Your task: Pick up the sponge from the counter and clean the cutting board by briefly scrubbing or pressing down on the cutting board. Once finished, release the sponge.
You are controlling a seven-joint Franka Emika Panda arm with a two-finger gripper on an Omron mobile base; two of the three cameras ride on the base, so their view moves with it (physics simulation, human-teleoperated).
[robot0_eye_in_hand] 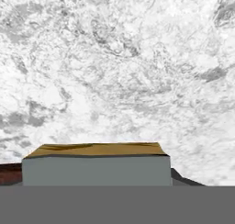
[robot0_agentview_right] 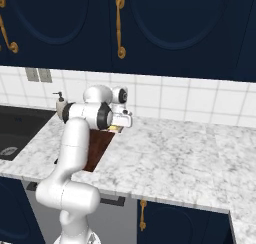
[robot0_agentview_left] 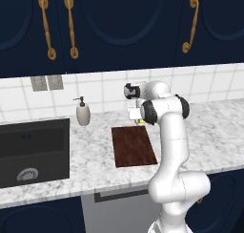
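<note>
you are looking at the arm reaching out over the desk (robot0_agentview_left: 95, 146), with the pincer (robot0_agentview_right: 121, 121) hanging just past the far edge of the cutting board (robot0_agentview_left: 133, 146). the sponge (robot0_eye_in_hand: 96, 165) is sitting tight against the camera at the 6 o'clock edge of the hand view, grey-green face toward the lens and yellow layer showing behind it, which suggests it is sitting between the fingers. a yellow sliver is peeking out under the hand in the right base view too. i cannot tell whether the pincer is pinching the sponge or merely straddling it, since the fingertips are hidden.

a strip of the board is showing at 8 o'clock in the hand view, so the board is lying just beside the sponge. a soap dispenser (robot0_agentview_left: 83, 112) is standing at the board's 10 o'clock in the left base view, clear of the work, and the sink (robot0_agentview_left: 33, 151) is lying at its 9 o'clock.

by my reading, you are at the pickup stage; scrubbing has not begun.
</note>
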